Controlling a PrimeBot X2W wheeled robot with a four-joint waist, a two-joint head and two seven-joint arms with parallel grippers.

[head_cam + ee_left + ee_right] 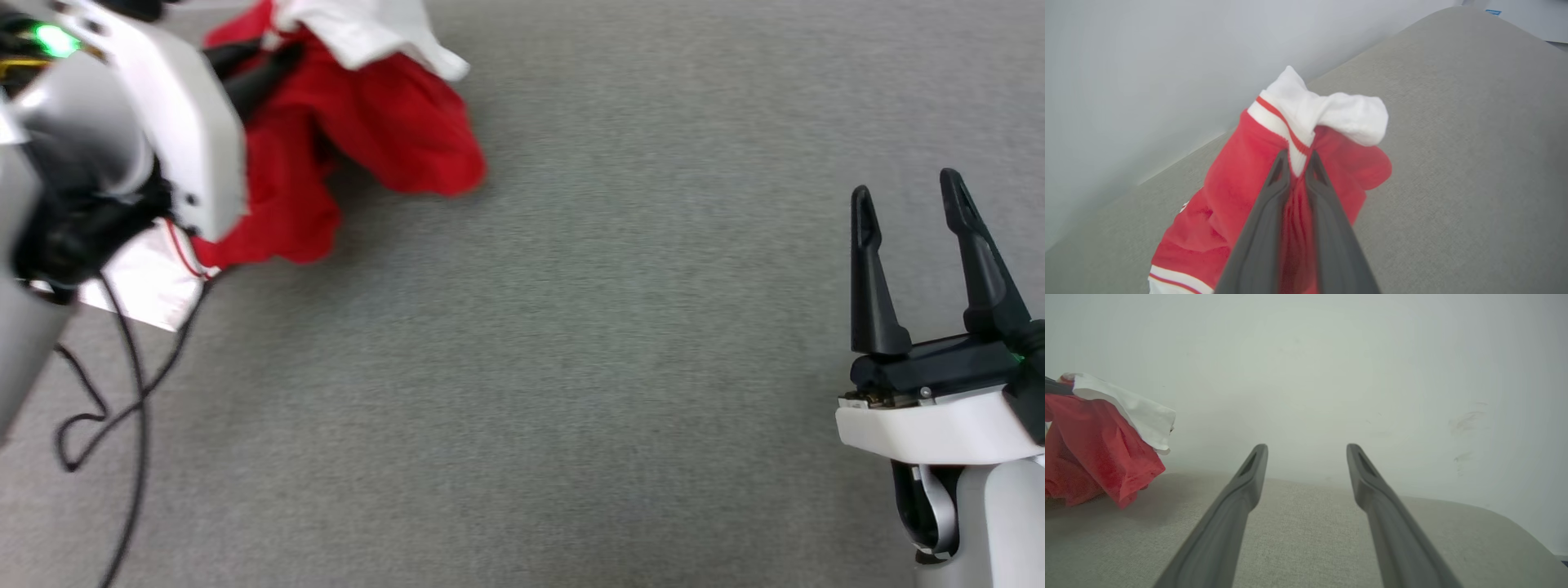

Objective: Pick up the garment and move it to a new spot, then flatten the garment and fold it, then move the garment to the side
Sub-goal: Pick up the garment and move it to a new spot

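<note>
The garment (392,122), red with white sleeves and striped trim, hangs bunched at the upper left of the head view, its lower folds near the grey surface. My left gripper (253,69) is shut on the garment (1237,196) near a white, red-striped sleeve edge, which bulges past the fingertips. In the right wrist view the garment (1098,445) shows at the far left, lifted and draping. My right gripper (910,200) stands open at the lower right of the head view, far from the cloth; nothing lies between its fingers (1249,473).
A grey fabric-covered surface (571,367) spreads under both arms. A pale wall (1310,375) rises behind its rounded far edge. Black cables (122,400) dangle from my left arm at the lower left.
</note>
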